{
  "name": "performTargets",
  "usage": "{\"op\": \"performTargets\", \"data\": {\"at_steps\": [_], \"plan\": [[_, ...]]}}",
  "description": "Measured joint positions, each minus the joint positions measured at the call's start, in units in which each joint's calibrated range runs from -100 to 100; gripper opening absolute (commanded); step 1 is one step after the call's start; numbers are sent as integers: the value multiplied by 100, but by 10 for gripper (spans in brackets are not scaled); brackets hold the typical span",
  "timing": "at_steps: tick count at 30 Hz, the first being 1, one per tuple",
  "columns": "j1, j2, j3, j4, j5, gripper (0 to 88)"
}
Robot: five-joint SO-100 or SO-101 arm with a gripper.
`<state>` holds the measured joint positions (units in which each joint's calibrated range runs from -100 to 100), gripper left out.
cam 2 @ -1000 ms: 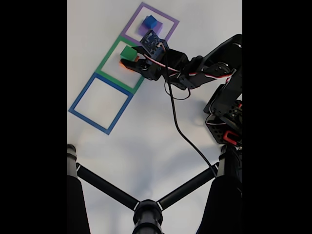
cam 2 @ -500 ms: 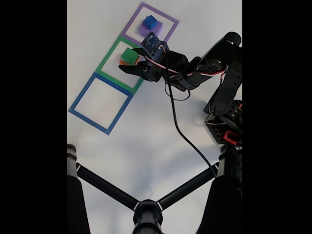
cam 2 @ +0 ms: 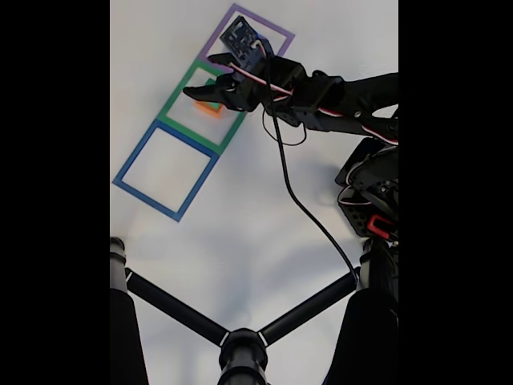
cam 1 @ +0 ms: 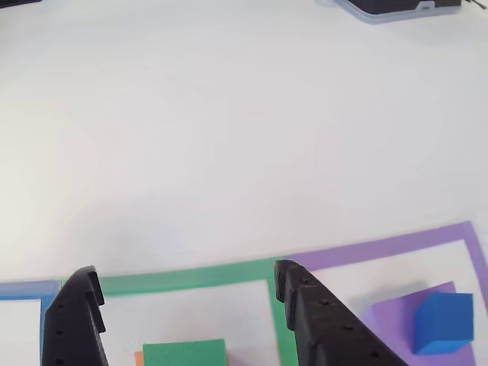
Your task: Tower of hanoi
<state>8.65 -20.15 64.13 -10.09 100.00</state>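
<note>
Judging by its matte, spongy look, I am expecting the square green foam block [cam 1: 184, 353] to be light and a little yielding, so a gentle squeeze on two opposite flat sides should be enough. It is sitting on the square orange foam block [cam 1: 139, 357] inside the green tape square outline [cam 1: 191, 278], and my black two-finger claw [cam 1: 187, 293] is hovering with its jaws wide apart, one on either side of it and not touching. The small blue foam cube [cam 1: 444, 323] is resting on the flat purple foam block [cam 1: 393, 324] inside the purple tape square outline [cam 1: 396, 248] next door. Most of the green block and nearly all of the orange one are being cut off by the lower edge of the other view. From the fixed view, my arm [cam 2: 337, 100] is covering both stacks, leaving just an orange sliver and bits of the green block showing.
</note>
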Motion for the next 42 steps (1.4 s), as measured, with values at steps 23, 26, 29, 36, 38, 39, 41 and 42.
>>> {"op": "performTargets", "data": {"at_steps": [23,26,29,36,38,39,41,42], "plan": [[1788,-655,-7475,9719,0,5],[1934,-596,-8129,10249,0,27],[2060,-596,-8112,10297,0,49],[2342,-940,-5824,8453,0,134],[2381,-1075,-4860,7487,0,170],[2391,-1100,-4404,7036,0,189],[2400,-1134,-3578,6118,0,212],[2400,-1134,-3209,5675,0,225]]}}
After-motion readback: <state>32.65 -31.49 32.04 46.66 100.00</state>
